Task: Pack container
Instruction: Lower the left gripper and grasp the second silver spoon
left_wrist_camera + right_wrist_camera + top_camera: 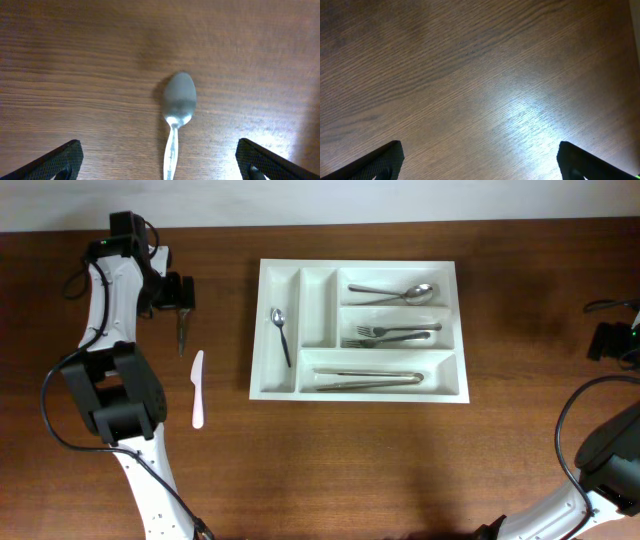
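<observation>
- Large white rectangular plastic cutlery tray (357, 264) lies flat at the upper middle of the brown wooden table (400, 470).
- Already packed:
  - a small metal teaspoon (281, 335) in the far-left narrow slot
  - a large metal spoon (400, 293) in the top long slot
  - metal forks (392, 334) in the middle long slot
  - long metal pieces (365, 378) in the bottom long slot, probably knives but I can't tell for sure
- The second narrow slot (318, 305) looks empty.
- Not yet packed: a loose metal spoon (177, 105) and a white plastic knife (198, 388). Both are on the table left of the tray and well apart from it.
- Left gripper (159, 159) is spread wide and straddles the loose spoon without touching it. My read is that the pick isn't made yet and the task is mostly done.
- Right gripper (480, 162) is also wide and holds nothing, over bare wood by the far right table edge.
- Room to move:
  - The table between the loose spoon and the tray's left rim is open.
  - The plastic knife lies near the spoon's handle end, so a sloppy approach could sweep it.
  - The carry has to clear the tray wall.
</observation>
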You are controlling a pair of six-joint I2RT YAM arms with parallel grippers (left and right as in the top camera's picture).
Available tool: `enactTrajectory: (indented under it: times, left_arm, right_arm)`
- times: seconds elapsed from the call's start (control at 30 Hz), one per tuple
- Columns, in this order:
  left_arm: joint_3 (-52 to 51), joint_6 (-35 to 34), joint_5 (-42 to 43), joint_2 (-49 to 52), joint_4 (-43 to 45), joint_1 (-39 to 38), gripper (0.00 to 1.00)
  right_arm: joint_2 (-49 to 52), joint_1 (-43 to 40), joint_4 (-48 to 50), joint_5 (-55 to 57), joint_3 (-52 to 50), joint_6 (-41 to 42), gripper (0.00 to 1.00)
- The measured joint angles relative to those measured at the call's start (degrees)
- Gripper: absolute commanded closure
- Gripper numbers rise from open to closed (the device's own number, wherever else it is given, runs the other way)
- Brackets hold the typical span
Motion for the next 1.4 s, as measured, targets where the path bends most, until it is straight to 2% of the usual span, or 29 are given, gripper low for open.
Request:
enactTrajectory:
  times: [0.37,1.4]
  left_arm:
    - [-5.73,4.81,0.57,0.35,2.80,-2.21,0.01]
    - [-7.45,5.07,-0.76,0.42,5.14,-2.08,0.01]
  right_arm:
    - [0.00,0.00,0.00,0.00,0.00,-0.02,0.01]
    - [0.00,0.00,0.00,0.00,0.00,-0.04,0.01]
